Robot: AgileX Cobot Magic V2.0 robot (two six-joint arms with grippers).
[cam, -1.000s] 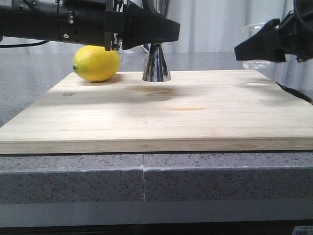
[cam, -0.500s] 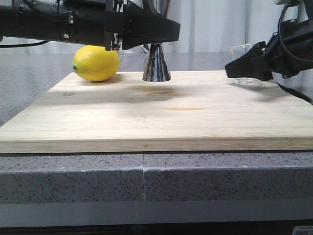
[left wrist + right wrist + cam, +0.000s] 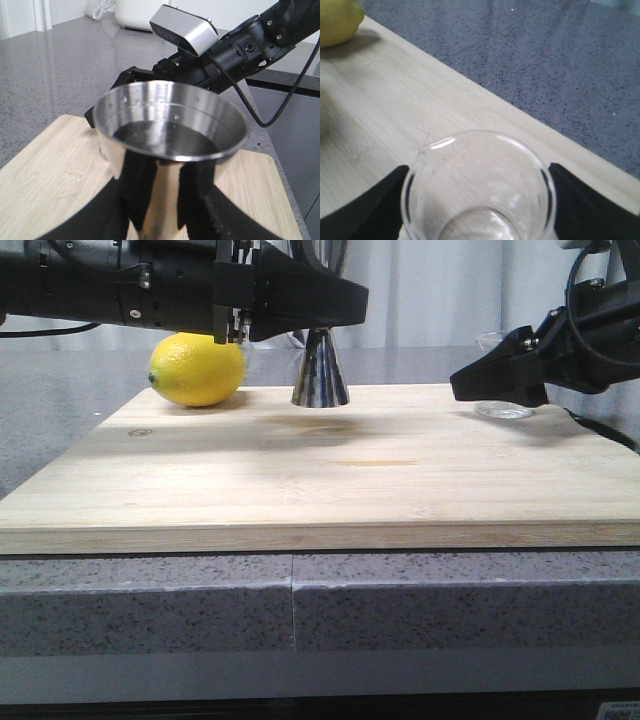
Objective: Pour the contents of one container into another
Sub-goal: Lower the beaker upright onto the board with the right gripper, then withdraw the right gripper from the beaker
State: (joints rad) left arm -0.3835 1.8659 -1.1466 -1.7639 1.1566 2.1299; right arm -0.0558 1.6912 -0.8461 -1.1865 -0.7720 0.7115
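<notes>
The steel jigger (image 3: pixel 320 372) is held upright just above the wooden board (image 3: pixel 320 470), at its far middle. My left gripper (image 3: pixel 172 195) is shut on its narrow waist, one black finger (image 3: pixel 142 182) on each side. Its open cup (image 3: pixel 170 132) faces the left wrist camera. At the board's far right, the clear glass beaker (image 3: pixel 503 409) sits low, its base at the board's surface. My right gripper (image 3: pixel 477 200) is opening to let go of it. The beaker (image 3: pixel 477 185) looks empty, its lip pointing toward the jigger side.
A yellow lemon (image 3: pixel 197 369) lies on the board's far left, just behind my left arm, and shows as a lemon edge (image 3: pixel 335 20) in the right wrist view. Grey speckled counter (image 3: pixel 150 610) surrounds the board. The right arm (image 3: pixel 235 50) reaches in from the right.
My right gripper has come down and moved left with the beaker, from above the board's far right corner to board level. The left arm and jigger have not moved.
</notes>
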